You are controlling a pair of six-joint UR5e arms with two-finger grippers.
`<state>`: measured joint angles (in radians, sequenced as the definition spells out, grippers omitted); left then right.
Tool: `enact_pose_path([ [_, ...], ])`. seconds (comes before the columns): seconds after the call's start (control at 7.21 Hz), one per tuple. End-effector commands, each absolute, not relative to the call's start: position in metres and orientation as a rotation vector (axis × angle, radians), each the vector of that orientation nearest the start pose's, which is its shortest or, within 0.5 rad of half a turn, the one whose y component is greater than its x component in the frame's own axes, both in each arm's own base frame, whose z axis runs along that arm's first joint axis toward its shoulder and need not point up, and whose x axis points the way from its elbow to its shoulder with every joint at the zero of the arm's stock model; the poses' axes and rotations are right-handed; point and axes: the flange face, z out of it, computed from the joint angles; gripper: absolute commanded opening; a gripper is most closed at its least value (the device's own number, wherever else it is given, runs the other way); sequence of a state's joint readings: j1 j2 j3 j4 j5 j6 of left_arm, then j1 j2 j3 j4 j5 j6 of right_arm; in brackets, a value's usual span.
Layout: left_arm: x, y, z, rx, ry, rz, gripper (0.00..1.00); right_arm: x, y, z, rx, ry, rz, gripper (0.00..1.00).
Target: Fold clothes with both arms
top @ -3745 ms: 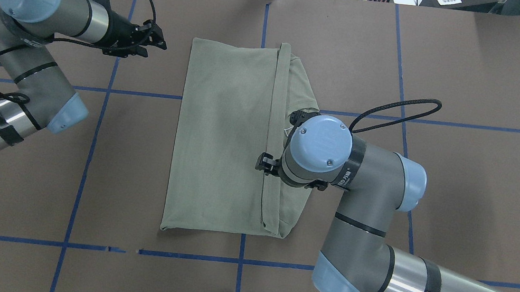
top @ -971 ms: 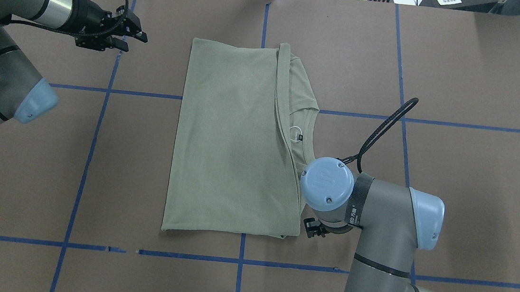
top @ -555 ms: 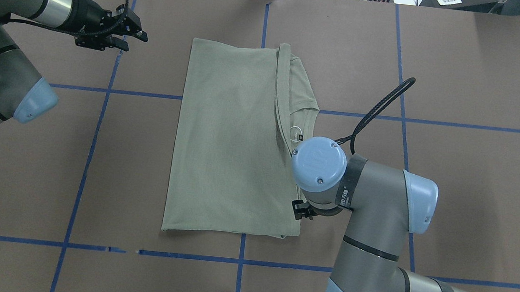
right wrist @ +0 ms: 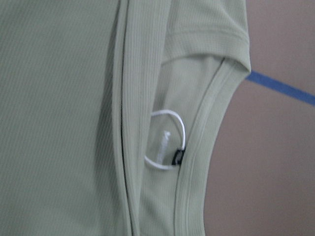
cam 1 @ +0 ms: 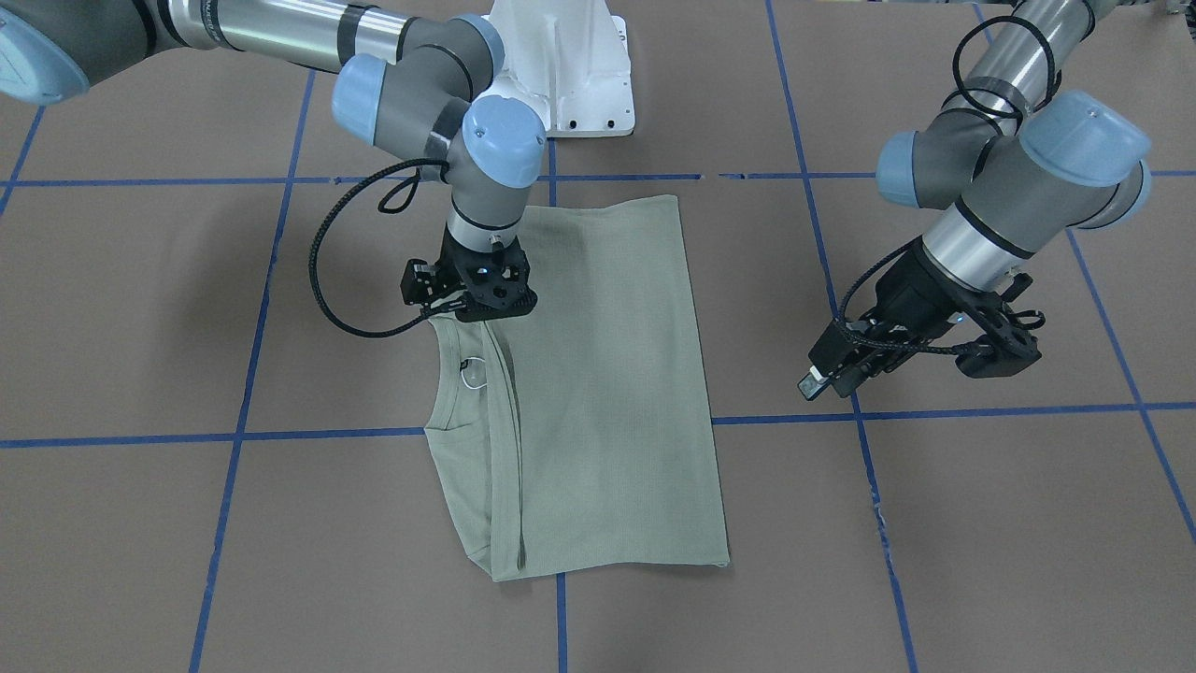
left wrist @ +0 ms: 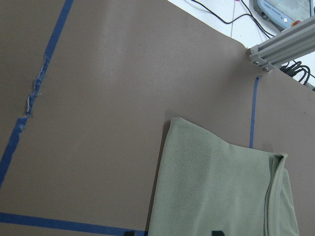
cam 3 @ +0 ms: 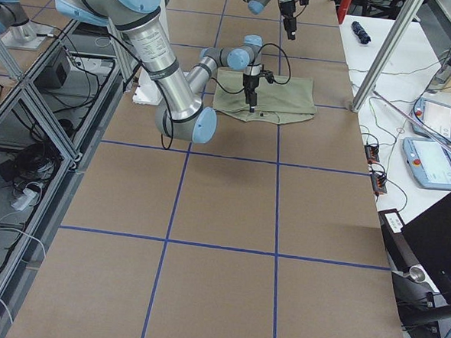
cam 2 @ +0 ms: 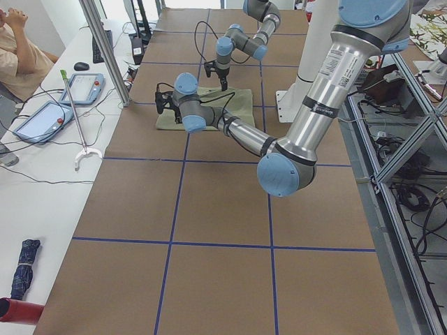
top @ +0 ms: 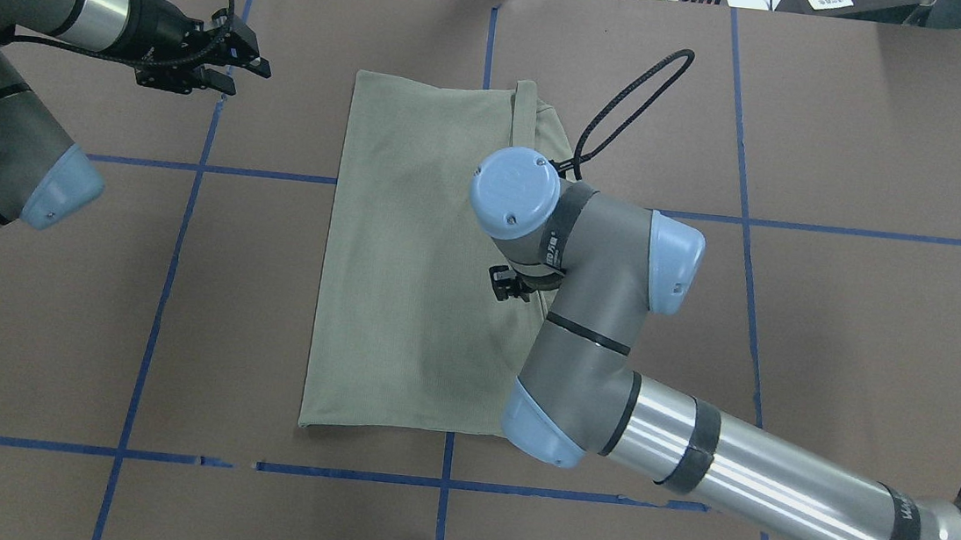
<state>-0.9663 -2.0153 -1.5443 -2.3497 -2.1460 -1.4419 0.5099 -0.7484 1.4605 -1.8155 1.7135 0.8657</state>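
One shirt [top: 411, 255] lies folded on the table [top: 835, 339]; left claw [top: 243, 78] hovers released at its 10 o'clock, right claw [cam 1: 486, 313] over the collar [right wrist: 194, 162], open and empty.

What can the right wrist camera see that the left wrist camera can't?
Only the right wrist camera, up close, shows the collar and the white string looped inside it. Only the left wrist camera shows a whole corner of the shirt and a metal beam past the table's edge. Both show the green shirt, the brown table and blue tape.
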Motion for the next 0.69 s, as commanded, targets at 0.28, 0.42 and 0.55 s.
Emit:
enact_pose_path([
  [0.28,0.305,-0.580,0.326,0.174,1.258,-0.378,0.61,-0.597,-0.530,0.251,0.196,-0.449,-0.237,1.00],
  [0.42,0.305,-0.580,0.325,0.176,1.260,-0.377,0.61,-0.574,-0.556,0.260,0.189,-0.434,-0.243,1.00],
  [0.55,0.303,-0.579,0.321,0.181,1.264,-0.375,0.61,-0.538,-0.581,0.296,0.149,-0.433,-0.301,1.00],
])
